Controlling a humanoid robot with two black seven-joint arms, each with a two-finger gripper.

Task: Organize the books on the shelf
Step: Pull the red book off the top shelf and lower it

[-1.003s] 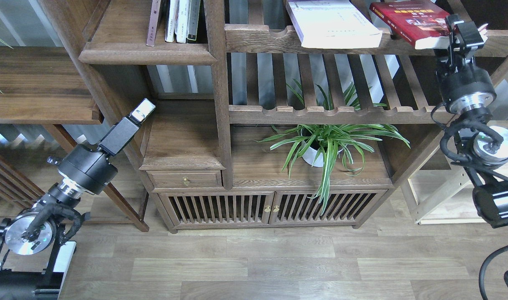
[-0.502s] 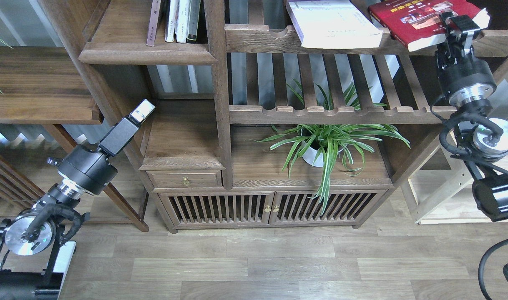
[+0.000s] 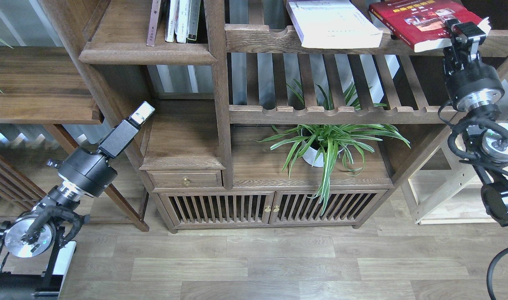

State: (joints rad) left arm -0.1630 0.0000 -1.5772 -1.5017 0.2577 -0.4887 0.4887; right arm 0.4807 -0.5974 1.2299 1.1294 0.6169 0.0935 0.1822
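The red book [image 3: 412, 18] lies on the upper slatted rack [image 3: 262, 39] at the top right, its near right corner raised. My right gripper [image 3: 466, 30] is closed on that corner. The thick white book [image 3: 333, 25] lies flat on the same rack, to the left of the red one. The solid shelf [image 3: 147, 54] with the rounded front edge is at the top left and holds several thin upright books [image 3: 177, 21]. No maroon cover with white characters shows. My left gripper [image 3: 141, 113] hangs empty beside the bookcase's left post; its fingers cannot be told apart.
A potted spider plant [image 3: 325, 141] stands on the cabinet top under a lower slatted rack [image 3: 329, 114]. A small drawer [image 3: 185, 180] and slatted doors [image 3: 262, 208] are below. A side table [image 3: 37, 87] is at the left and a pale wooden frame [image 3: 446, 196] at the right.
My right gripper has risen and shifted slightly right with the red book's corner, so the book's near right end lifted off the rack. The left arm has barely moved.
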